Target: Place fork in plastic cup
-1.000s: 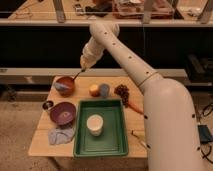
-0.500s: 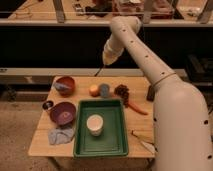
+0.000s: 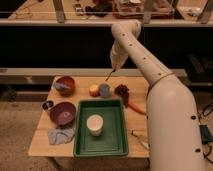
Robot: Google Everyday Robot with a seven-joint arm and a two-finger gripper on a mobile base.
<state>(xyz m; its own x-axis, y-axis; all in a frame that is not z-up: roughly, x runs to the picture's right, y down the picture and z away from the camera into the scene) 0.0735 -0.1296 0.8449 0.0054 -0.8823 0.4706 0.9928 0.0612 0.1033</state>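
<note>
Above centre of frame, over the far side of the table (image 3: 42, 146), the gripper (image 3: 114, 69) hung clamped on the fork (image 3: 109, 76). The dark shaft slanted down and left from the shut jaws. The plastic cup (image 3: 104, 90) stood just below the fork's lower tip, apart from it, beside the orange-yellow fruit (image 3: 93, 90). Step judged: carrying done, aligning over the cup. Next move would call for a straight descent into the cup's mouth, then release.

Arm (image 3: 150, 67): off-white, thick rounded segs, dark joint seams, small screws; tapered end effector (image 3: 114, 68) at tip.
</note>
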